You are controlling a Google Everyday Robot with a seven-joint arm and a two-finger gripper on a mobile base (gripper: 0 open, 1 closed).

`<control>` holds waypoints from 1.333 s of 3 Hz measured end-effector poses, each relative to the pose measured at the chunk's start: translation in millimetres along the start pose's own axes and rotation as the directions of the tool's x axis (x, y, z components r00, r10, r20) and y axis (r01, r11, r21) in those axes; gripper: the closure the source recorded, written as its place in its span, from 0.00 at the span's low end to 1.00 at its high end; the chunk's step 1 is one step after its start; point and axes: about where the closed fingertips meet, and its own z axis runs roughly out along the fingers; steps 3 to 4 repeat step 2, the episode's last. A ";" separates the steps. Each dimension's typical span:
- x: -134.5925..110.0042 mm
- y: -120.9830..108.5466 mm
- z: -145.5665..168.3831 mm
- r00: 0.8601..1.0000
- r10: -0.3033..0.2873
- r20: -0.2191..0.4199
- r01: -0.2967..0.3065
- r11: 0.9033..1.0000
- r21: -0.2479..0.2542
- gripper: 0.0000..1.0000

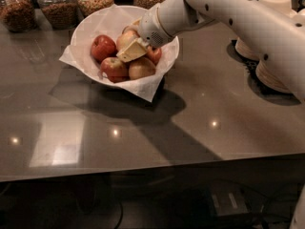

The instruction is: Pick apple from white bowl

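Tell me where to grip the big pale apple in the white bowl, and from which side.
Best grip the apple across its widest round part, coming from above: the white bowl and neighbouring apples hem in its sides, while its top is exposed. The gripper is inside the bowl, its fingers on either side of the apple.

Cream gripper (130, 51) in white bowl (172, 60) — apple (123, 39) pale yellow, red-blushed.

Smooth plastic pincer (132, 50) in paper-lined white bowl (85, 26) on glossy countertop (200, 123)
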 end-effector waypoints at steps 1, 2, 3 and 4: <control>-17.9 -2.5 -21.6 0.999 -0.040 0.002 0.040 0.999 0.012 1.00; -31.7 -6.8 -42.0 0.997 -0.072 -0.003 0.072 0.997 0.002 1.00; -31.7 -6.8 -42.0 0.997 -0.072 -0.003 0.072 0.997 0.002 1.00; -31.7 -6.8 -42.0 0.997 -0.072 -0.003 0.072 0.997 0.002 1.00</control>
